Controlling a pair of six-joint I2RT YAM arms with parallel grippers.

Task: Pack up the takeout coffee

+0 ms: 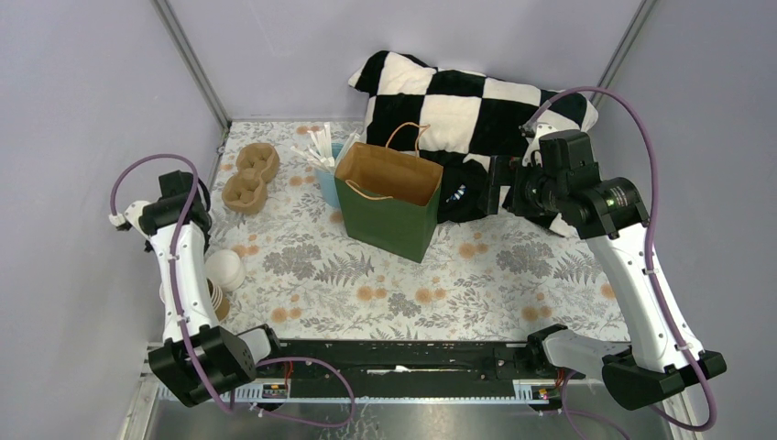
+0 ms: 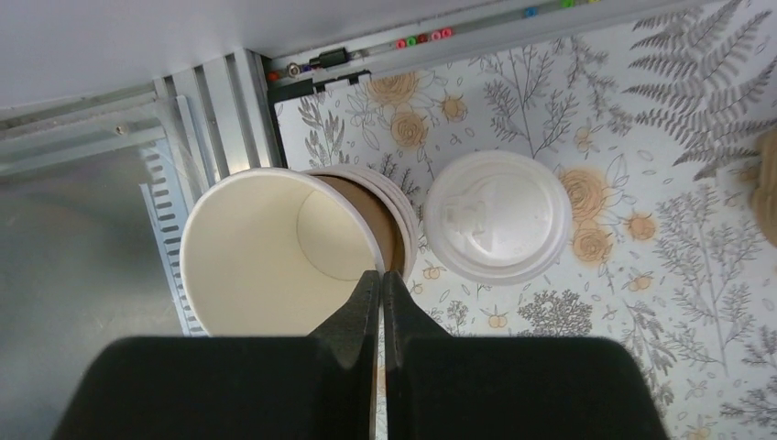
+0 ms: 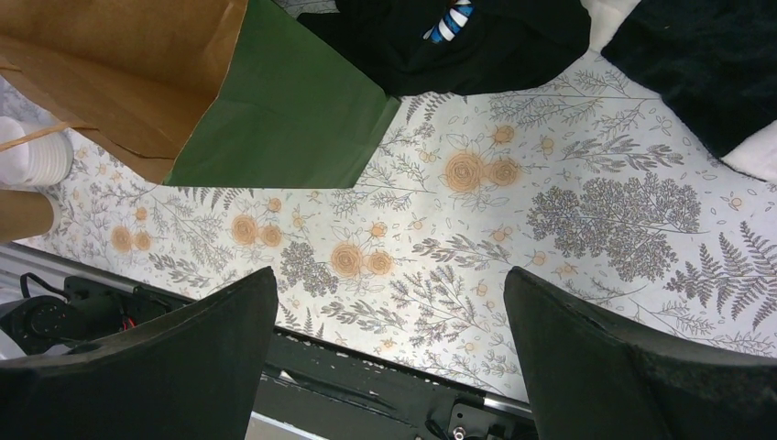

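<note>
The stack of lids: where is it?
The stack of lids stands on the table, near left, just right of the stack of open cups in the left wrist view.

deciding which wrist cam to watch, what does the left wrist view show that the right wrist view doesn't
Only the left wrist view: the stack of off-white lids whole from above, the stack of lidless cups beside it, and the left gripper shut at the top cup's rim.
Only the right wrist view: the green bag with its brown inside, black fabric, and the right gripper wide open.
Both: the floral tablecloth. The right wrist view catches the cups only as slivers at its left edge.
</note>
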